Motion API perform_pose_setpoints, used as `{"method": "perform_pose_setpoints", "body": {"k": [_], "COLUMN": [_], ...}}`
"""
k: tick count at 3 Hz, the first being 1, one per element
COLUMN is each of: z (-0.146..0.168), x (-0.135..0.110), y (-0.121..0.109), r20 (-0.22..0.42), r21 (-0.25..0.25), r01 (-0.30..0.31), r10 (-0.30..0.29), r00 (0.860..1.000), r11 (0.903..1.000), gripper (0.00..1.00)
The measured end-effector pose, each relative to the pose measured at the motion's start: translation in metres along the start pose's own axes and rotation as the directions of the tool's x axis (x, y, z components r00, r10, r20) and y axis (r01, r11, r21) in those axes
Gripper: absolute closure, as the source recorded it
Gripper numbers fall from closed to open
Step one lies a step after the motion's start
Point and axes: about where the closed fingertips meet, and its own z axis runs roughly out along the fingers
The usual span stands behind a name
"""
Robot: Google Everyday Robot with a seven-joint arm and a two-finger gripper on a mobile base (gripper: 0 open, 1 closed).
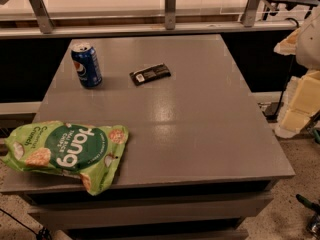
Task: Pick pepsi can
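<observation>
— Where was the hand?
— The hand (299, 106) hung out past the right edge of the grey bench (200, 134), among the pale parts of the arm. It was open.
— And the can?
— The small blue pepsi can (86, 65), silver-topped, stood upright near the far left corner, well apart from the hand, with the whole breadth of the bench between them.
— Anything beside it?
— A flat black wrapped bar (150, 74) lay to the can's right, not touching it. A green snack bag (65, 149) lay flat at the near left corner, overhanging the left and near edges. Its contents were hidden.
</observation>
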Motion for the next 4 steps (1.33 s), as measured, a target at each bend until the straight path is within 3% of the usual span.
{"method": "perform_pose_setpoints", "body": {"k": [2,3,4], "z": [-0.001,0.006,0.034], "x": [-0.005,-0.057,-0.137], "y": [-0.001,-0.003,0.011], "r20": [0.008,0.052,0.109], "r21": [0.004,-0.018,-0.076], "r01": [0.009,0.113,0.268], "r10": [-0.009,-0.112,-0.259], "r00": [1.000,0.992,0.960], "r11": [1.0000,0.9935,0.9604], "gripper": [0.00,0.00,0.00]}}
